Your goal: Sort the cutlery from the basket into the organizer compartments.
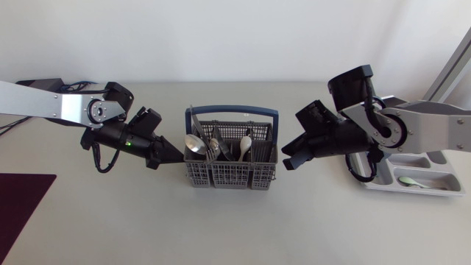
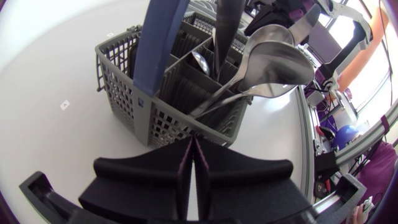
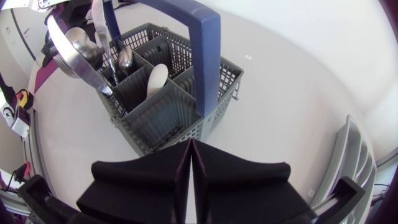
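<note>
Grey plastic, light and top-heavy: the basket (image 1: 232, 175) sits in the middle of the worktop (image 1: 110, 221) with its blue handle (image 1: 232, 112) arching over the compartments, and I judge it easy to shove or tip. My left end effector (image 1: 176, 157) is at its 9 o'clock, tip right at the wall, touching or just short, I cannot tell which. My right end effector (image 1: 288, 160) is at its 3 o'clock, just beside the wall. A push from either could slide the basket into the other, and a squeeze from both could rock it.

The steel spoons (image 1: 195, 143) lean out towards 10 o'clock, bowls up and crowded together. A careless rise on the left could catch them, and pulling one may drag its neighbours along. The cream spoon (image 1: 245, 145) stands alone nearer 2 o'clock, a cleaner pick for the right arm, though the handle crowds the way in. If both arms went in together they would likely clash over the basket.

Both end effectors have their fingers pressed together with no gap, holding nothing, so they would have to part before any grasp. The organizer (image 1: 434, 160) lies well off at 3 o'clock, partly under my right arm, with a pale green spoon (image 1: 411, 181) lying in one compartment; the rest is in the basket
</note>
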Controlling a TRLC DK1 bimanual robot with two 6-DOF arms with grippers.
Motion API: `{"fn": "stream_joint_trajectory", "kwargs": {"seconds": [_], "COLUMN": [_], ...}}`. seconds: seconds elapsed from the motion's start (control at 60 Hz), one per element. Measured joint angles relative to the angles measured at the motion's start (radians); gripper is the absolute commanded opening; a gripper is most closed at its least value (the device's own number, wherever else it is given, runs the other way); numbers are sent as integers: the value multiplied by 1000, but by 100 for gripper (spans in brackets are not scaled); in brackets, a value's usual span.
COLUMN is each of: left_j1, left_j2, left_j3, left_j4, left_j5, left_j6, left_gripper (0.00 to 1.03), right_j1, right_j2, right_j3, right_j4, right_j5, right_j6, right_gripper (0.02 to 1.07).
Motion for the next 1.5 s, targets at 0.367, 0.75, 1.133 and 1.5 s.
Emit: {"fn": "stream_joint_trajectory", "kwargs": {"seconds": [0.367, 0.75, 1.133, 1.5], "left_j1": [21, 10, -292, -397], "left_j2": [-10, -434, -642, -586], "left_j3": [11, -177, -368, -381], "left_j4": [7, 30, 270, 439], "left_j5": [-3, -69, -323, -465], "left_j6": [-5, 29, -52, -143], "left_gripper": [4, 23, 34, 34], "right_j1": [0, 1, 15, 18], "right_j2": [-34, -130, -205, -238], "right_j3": [-43, -77, -88, -113], "right_j4": [0, -18, -58, -76], "right_j5": [42, 53, 53, 53], "right_j6": [-1, -1, -1, -1], "right_gripper": [8, 19, 40, 45]}}
